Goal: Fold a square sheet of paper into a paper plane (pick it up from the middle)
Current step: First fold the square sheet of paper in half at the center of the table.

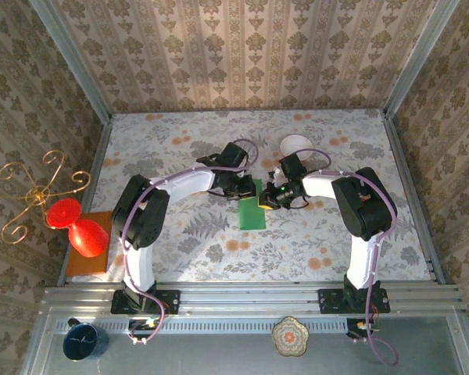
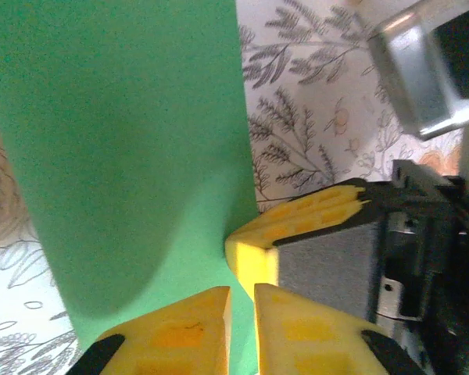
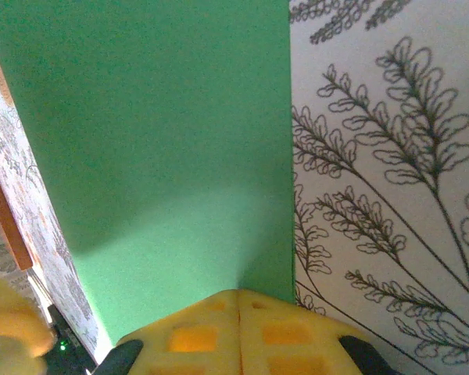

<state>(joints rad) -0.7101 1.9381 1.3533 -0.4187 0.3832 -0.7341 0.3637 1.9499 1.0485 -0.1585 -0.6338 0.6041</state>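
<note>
The square sheet of paper (image 1: 251, 212) lies mid-table as a bright-green upright rectangle. Both grippers meet near the middle of its length. My left gripper (image 1: 245, 187) comes in from the left. In its wrist view the yellow fingertips (image 2: 195, 324) stand almost together, and a thin strip of the green paper (image 2: 125, 141) shows in the slit between them. My right gripper (image 1: 269, 195) comes in from the right. Its yellow fingertips (image 3: 195, 336) are pressed together on the green paper (image 3: 156, 133) close to the sheet's right edge. The left wrist view shows the right gripper's fingers (image 2: 305, 223) at that same edge.
A white bowl (image 1: 295, 144) sits behind the grippers. At the left edge are an orange board (image 1: 84, 262), a red vase-like object (image 1: 80, 229) and a gold wire stand (image 1: 30, 195). A blue mug (image 1: 84, 341) and a patterned dish (image 1: 290, 337) rest on the near rail.
</note>
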